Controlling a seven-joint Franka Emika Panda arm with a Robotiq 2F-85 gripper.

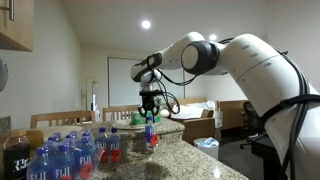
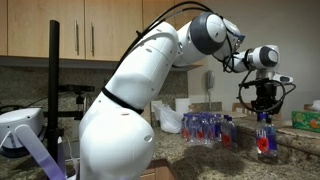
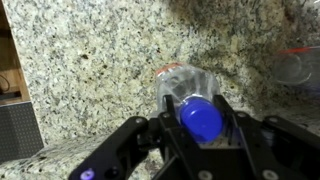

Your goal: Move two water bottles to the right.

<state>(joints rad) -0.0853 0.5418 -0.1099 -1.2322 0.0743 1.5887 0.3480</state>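
Observation:
My gripper (image 3: 203, 128) is shut on the blue cap of a small clear water bottle (image 3: 185, 88) with a red label band. In both exterior views the gripper (image 1: 150, 110) (image 2: 264, 108) points straight down and the bottle (image 1: 151, 136) (image 2: 265, 141) hangs upright under it, at or just above the granite counter (image 3: 90, 70); I cannot tell whether it touches. More red-labelled bottles (image 1: 110, 146) (image 2: 205, 128) stand in a group apart from it. A clear bottle with a red band (image 3: 300, 62) shows at the edge of the wrist view.
Several FIJI bottles with blue labels (image 1: 58, 158) crowd the counter's near corner beside a jar of something dark. A plastic bag (image 2: 170, 120) lies near the bottle group. Wooden cabinets (image 2: 90, 35) hang above the counter. The counter edge (image 1: 215, 160) drops off beyond the held bottle.

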